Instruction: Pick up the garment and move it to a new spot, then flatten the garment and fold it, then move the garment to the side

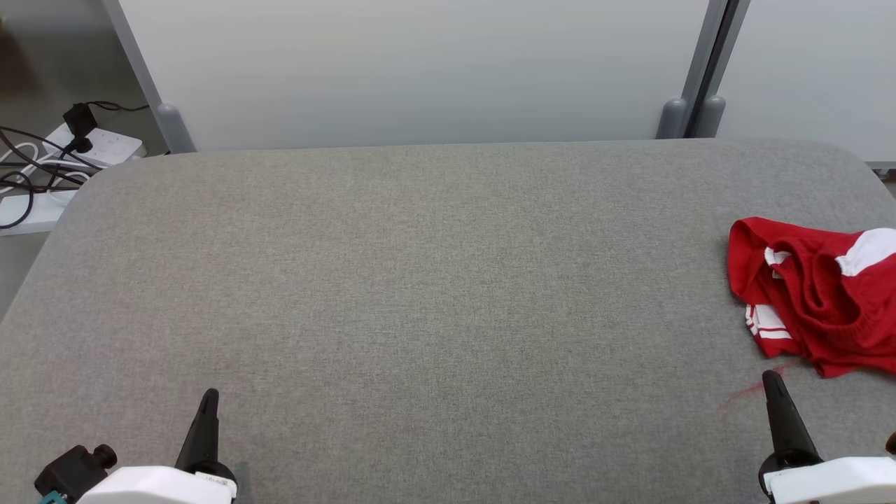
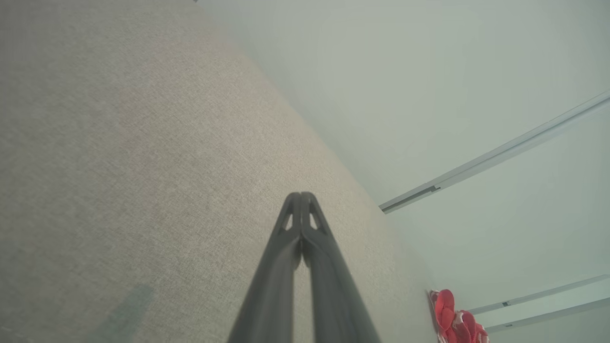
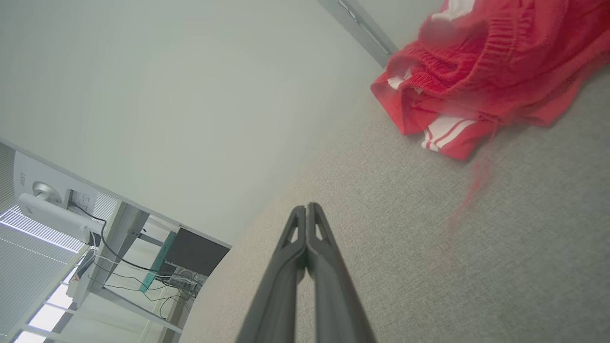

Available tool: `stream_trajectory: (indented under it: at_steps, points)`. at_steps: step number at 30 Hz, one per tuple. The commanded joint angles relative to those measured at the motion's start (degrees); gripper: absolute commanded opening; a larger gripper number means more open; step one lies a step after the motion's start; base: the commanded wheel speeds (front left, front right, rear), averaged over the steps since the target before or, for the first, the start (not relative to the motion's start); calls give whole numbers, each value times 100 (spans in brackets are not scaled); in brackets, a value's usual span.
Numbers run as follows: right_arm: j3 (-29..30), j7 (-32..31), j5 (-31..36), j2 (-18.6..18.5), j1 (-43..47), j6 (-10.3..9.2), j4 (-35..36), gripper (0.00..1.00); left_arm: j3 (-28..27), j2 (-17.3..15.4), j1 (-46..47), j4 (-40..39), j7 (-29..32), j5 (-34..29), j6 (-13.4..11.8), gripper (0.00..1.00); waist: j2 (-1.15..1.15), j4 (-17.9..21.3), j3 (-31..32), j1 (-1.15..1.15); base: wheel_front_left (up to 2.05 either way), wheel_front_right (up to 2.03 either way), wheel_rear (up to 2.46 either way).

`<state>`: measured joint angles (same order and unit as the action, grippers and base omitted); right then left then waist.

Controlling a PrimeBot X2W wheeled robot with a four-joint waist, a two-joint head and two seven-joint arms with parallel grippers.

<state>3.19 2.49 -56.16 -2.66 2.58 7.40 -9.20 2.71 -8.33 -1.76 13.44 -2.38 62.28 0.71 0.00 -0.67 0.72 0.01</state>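
Both jaws closed, empty — garment (image 1: 819, 308) lies crumpled just beyond the right jaws.

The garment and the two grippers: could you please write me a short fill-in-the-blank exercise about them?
The crumpled garment on the grey table is mainly ___.
The left gripper and right gripper are both ___, fingers pressed together.
The garment lies nearer the ___ gripper.
Missing words: red; shut; right.

Red garment (image 1: 819, 301) crumpled at table (image 1: 420, 280) right edge.
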Motion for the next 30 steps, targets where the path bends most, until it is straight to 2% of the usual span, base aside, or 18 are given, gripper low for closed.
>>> stream_trajectory:
  at_steps: [1, 30]
  points:
    - [-43, -39, -189, -133, -278, 6, 88, 0, -186, -72, 389, -126, 24, 159, 72, 0, 0, 1, -2, -1, 0, 0, 0]
    - [46, -407, -2101, -154, -587, 7, -210, 0, -582, 257, 606, -25, 487, 1665, 395, 0, 0, 37, -49, -1, 0, 0, 0]
